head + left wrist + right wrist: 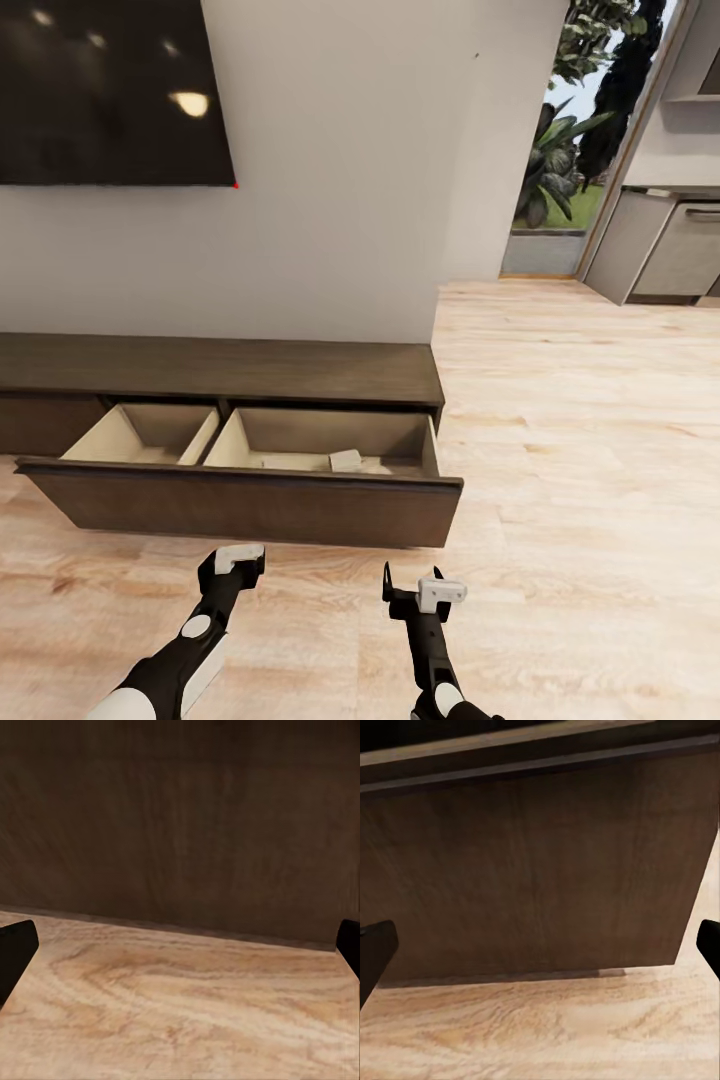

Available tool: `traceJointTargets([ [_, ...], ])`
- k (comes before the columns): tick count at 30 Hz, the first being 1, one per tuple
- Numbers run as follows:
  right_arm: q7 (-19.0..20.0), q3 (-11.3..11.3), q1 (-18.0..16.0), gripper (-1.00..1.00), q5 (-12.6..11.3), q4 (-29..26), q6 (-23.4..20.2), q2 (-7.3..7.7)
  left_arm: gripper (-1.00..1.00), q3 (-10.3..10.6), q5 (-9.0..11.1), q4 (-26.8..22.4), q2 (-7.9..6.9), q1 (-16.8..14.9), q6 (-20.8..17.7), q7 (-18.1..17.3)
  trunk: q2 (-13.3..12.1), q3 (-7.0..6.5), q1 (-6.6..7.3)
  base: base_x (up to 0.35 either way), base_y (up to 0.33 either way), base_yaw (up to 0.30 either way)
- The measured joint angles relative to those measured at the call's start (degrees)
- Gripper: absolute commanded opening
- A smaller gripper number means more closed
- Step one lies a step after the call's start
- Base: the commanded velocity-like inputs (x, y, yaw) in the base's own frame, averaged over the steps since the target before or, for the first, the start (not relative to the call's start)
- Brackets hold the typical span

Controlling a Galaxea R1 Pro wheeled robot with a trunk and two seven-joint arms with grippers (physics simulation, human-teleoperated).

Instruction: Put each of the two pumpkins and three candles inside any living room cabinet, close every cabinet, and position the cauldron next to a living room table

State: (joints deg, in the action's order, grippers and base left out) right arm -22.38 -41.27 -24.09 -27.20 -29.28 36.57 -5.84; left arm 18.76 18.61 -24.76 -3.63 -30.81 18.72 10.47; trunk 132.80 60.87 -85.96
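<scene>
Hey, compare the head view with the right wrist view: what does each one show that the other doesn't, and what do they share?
Head view alone: the pulled-out drawer's pale insides with a grey-beige candle lying inside, the dark screen on the wall, the left gripper, and the grey kitchen units.
Right wrist view alone: a close look at the shadowed gap under the drawer front, between the right gripper's black fingers.
Both: the cabinet's dark-brown drawer front and the light wooden floor.

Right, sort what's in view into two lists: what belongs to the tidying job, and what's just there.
Job:
- cabinet, its drawer pulled open
- pale beige piece in the right compartment, maybe a candle; cannot tell
- left gripper and right gripper, both open and empty, facing the drawer front

Just there:
- dark wall screen
- grey kitchen units
- plants outside
</scene>
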Motion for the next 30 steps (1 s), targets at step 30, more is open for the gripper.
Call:
traceJointTargets([
  [30, 0.00, 0.08, 0.00, 1.00, -0.08, 0.00, 0.08, 0.00, 1.00, 0.00, 0.00, 0.07, -0.18, 0.00, 0.00, -0.18, 0.00, 0.00, 0.00, 0.162, 0.000, 0.000],
])
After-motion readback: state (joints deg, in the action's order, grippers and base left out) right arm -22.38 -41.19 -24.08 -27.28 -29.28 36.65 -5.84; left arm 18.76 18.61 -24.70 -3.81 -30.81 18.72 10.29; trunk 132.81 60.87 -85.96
